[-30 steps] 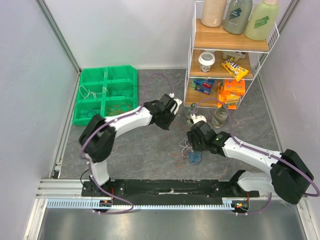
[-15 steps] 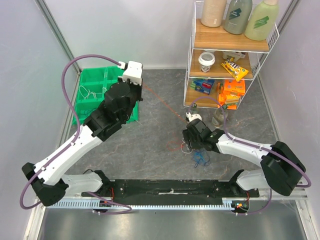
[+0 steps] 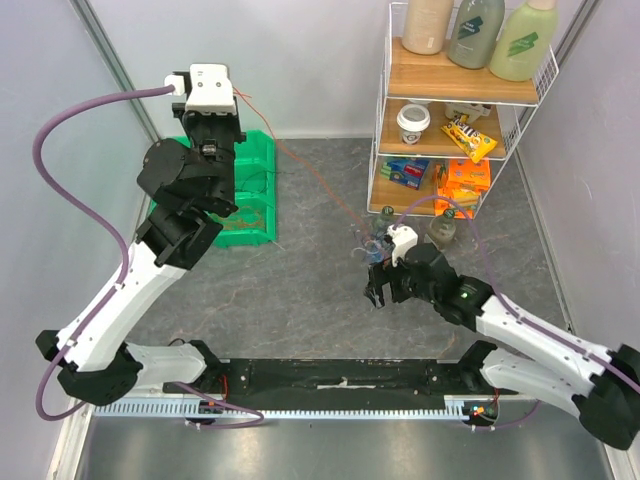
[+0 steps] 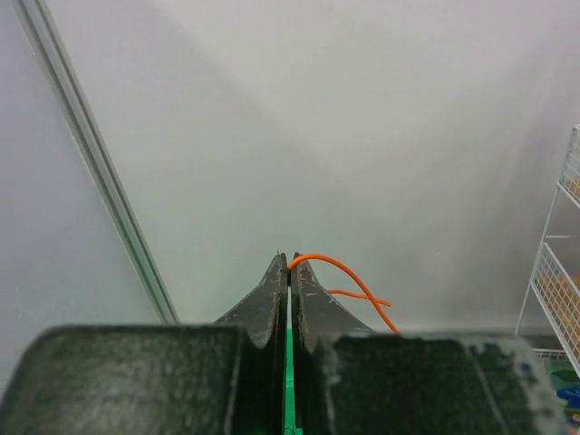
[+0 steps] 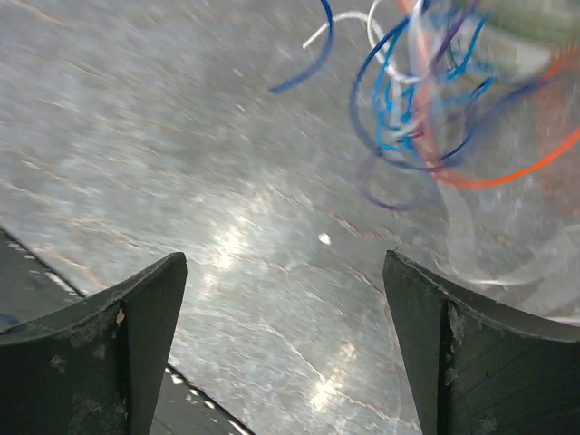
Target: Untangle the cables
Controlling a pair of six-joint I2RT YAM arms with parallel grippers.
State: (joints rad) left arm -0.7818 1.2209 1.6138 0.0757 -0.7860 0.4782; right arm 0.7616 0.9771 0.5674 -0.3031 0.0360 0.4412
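The cables are a small tangle (image 3: 371,247) of blue, white and orange wires on the grey floor in front of the shelf. In the right wrist view the tangle (image 5: 419,100) lies ahead and to the right. My left gripper (image 3: 229,97) is raised high near the back wall and is shut on one orange wire (image 3: 300,168). That wire runs in a line down to the tangle. In the left wrist view the jaws (image 4: 290,262) are pressed together on the orange wire (image 4: 349,274). My right gripper (image 3: 378,292) is open and empty just in front of the tangle, its fingers (image 5: 136,313) wide apart.
A green divided bin (image 3: 256,160) with sorted wires stands at the back left, below my left arm. A wire shelf (image 3: 455,88) with bottles, a cup and snack packs stands at the back right. Two small bottles (image 3: 440,232) stand beside the tangle.
My left arm swung up and back to the left, drawing the orange wire out of the tangle. The tangle shifted toward the shelf. My right gripper drew back from it and is open.
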